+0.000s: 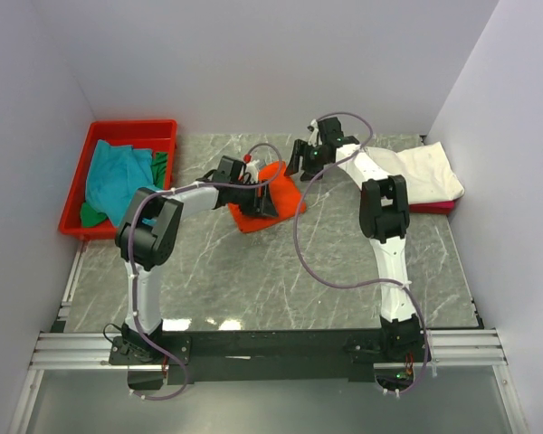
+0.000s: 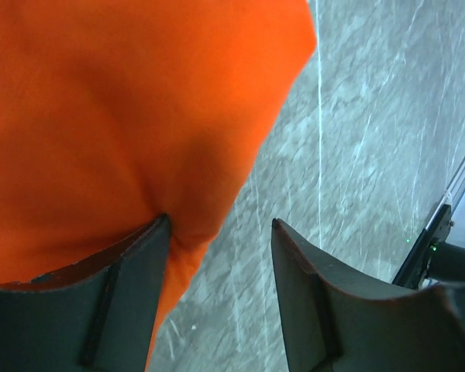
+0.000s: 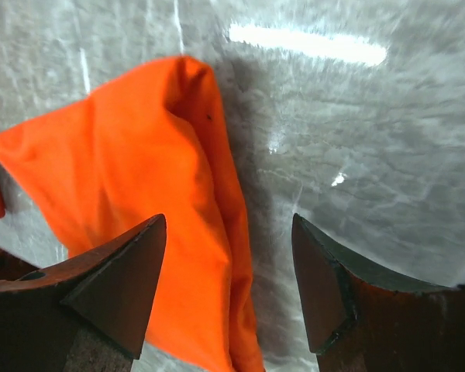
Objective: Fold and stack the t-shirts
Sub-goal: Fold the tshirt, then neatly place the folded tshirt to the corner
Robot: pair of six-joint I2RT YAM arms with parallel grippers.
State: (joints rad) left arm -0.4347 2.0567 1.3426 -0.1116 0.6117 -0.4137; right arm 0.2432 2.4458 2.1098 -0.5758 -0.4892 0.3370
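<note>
stretching forward, left pincer (image 2: 219,223) and right pincer (image 3: 226,221) gape wide over the orange t-shirt (image 3: 139,178).

The right gripper (image 3: 227,223) has its two dark fingers wide apart. The orange shirt (image 3: 132,170) lies on the grey table (image 3: 372,155), partly under one finger

There are five t-shirts (orange (image 1: 267,210), teal (image 1: 113,176), green (image 1: 91,215), white (image 1: 425,172), magenta-red (image 1: 434,208)), one red tray (image 1: 131,129), two arms (left arm (image 1: 149,231), right arm (image 1: 385,212)) and one tabletop (image 1: 253,280).
</note>
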